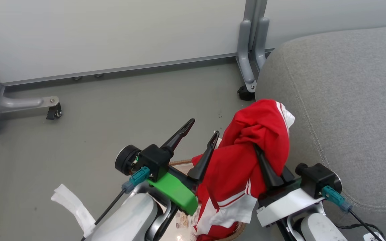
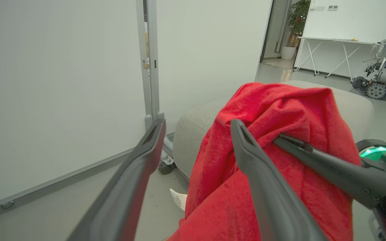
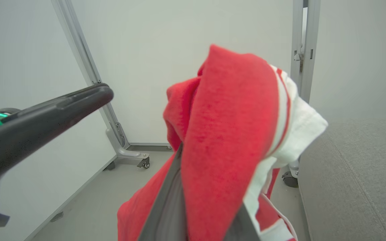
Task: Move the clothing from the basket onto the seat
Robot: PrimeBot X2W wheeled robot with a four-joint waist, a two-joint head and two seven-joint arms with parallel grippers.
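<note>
The clothing [image 1: 246, 160], bright red with white panels and thin white stripes, hangs bunched over the right gripper [image 1: 258, 149], which is clenched on it. It is raised above the basket [image 1: 179, 163] and sits just beside the left edge of the seat [image 1: 347, 100], with its lower folds reaching down into the basket. The left gripper [image 1: 203, 129] is released, fingers spread, one just beside the cloth. Both arms hide most of the basket. Behind, wheeled panels [image 1: 112, 33] stand on the grey floor [image 1: 112, 110].
</note>
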